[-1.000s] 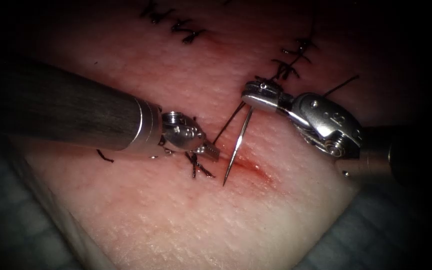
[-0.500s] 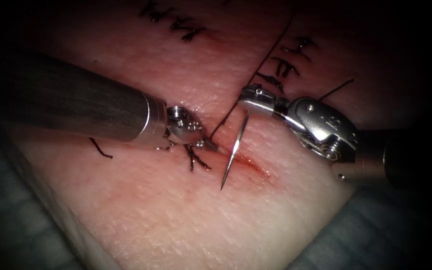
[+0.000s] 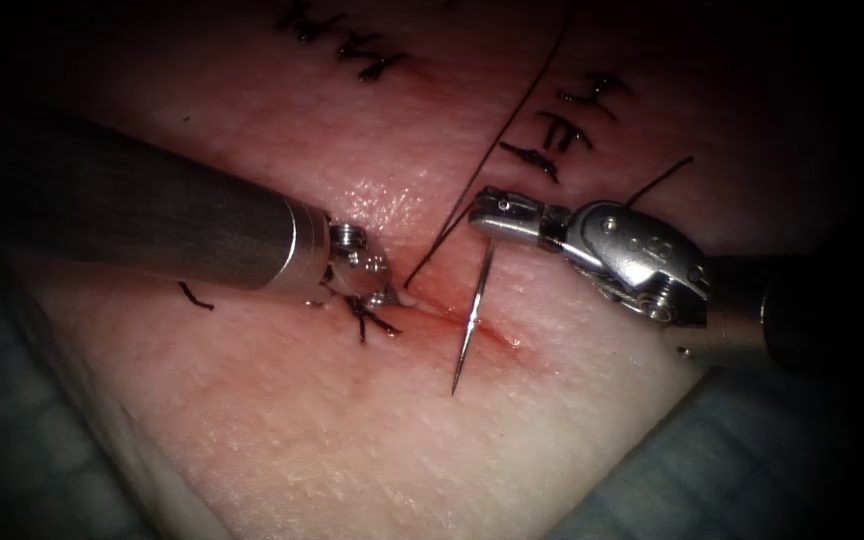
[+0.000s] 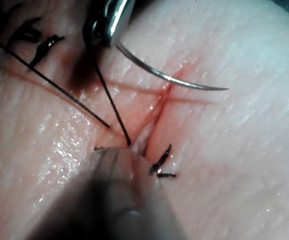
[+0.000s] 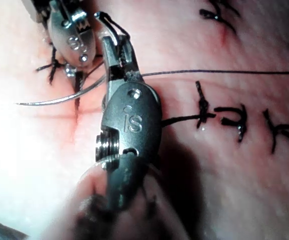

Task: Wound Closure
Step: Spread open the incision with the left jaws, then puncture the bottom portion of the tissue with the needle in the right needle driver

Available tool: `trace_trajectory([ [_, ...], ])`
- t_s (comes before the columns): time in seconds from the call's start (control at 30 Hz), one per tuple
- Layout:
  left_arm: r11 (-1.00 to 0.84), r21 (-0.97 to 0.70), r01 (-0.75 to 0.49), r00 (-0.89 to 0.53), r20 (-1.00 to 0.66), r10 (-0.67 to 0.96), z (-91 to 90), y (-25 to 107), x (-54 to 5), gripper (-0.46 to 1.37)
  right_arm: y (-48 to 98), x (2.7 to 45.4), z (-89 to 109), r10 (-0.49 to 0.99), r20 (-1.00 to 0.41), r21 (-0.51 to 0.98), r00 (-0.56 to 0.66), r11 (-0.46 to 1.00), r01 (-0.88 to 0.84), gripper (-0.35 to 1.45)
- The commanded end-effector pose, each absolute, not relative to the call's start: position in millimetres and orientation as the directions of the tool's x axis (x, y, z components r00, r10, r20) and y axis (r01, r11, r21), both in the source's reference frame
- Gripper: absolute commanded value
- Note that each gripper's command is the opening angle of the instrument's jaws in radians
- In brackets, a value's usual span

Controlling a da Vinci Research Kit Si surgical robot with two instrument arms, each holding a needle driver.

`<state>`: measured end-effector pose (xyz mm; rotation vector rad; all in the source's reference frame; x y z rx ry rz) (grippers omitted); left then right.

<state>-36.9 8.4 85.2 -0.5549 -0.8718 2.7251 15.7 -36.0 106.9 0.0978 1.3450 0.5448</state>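
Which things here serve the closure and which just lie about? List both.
In the job: curved steel needle, held near its thread end by the right tool, free of the tissue; black thread; red-edged cut; left tool, tip at the cut.
Lying about: finished black stitches elsewhere; short cut end of thread; grey cloth.

Right tool (image 3: 487, 212) has its jaws clamped on the needle's rear end; left tool (image 3: 392, 292) is tipped down, jaws pressed low.
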Motion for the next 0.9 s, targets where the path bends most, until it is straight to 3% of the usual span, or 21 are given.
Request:
trace_trajectory([
  [0.03, -0.8, -0.592, -0.1, -0.903, -0.284, 0.324, 84.7, 8.3, -36.9, 0.42, -35.9, 15.6, 107.0, 0.42, -0.899, 0.364, 0.125, 0.873, -0.324, -0.35],
  [0.17, -0.799, -0.593, -0.1, -0.903, -0.284, 0.324, 83.9, 7.9, -37.1, 0.72, -35.9, 15.8, 107.1, 0.403, -0.907, 0.348, 0.124, 0.881, -0.322, -0.35],
  [0.27, -0.799, -0.593, -0.101, -0.9, -0.288, 0.328, 83.2, 7.8, -37.3, 0.83, -35.8, 16.1, 107.1, 0.393, -0.911, 0.337, 0.128, 0.885, -0.322, -0.35],
  [0.43, -0.799, -0.593, -0.098, -0.899, -0.292, 0.327, 82.6, 7.6, -37.3, 0.87, -35.7, 16.6, 107.1, 0.37, -0.92, 0.314, 0.128, 0.892, -0.325, -0.35],
  [0.9, -0.799, -0.593, -0.097, -0.899, -0.293, 0.326, 82.6, 7.5, -37.3, 0.69, -35.4, 18.4, 106.7, 0.167, -0.977, 0.111, 0.13, 0.926, -0.361, -0.35],
])
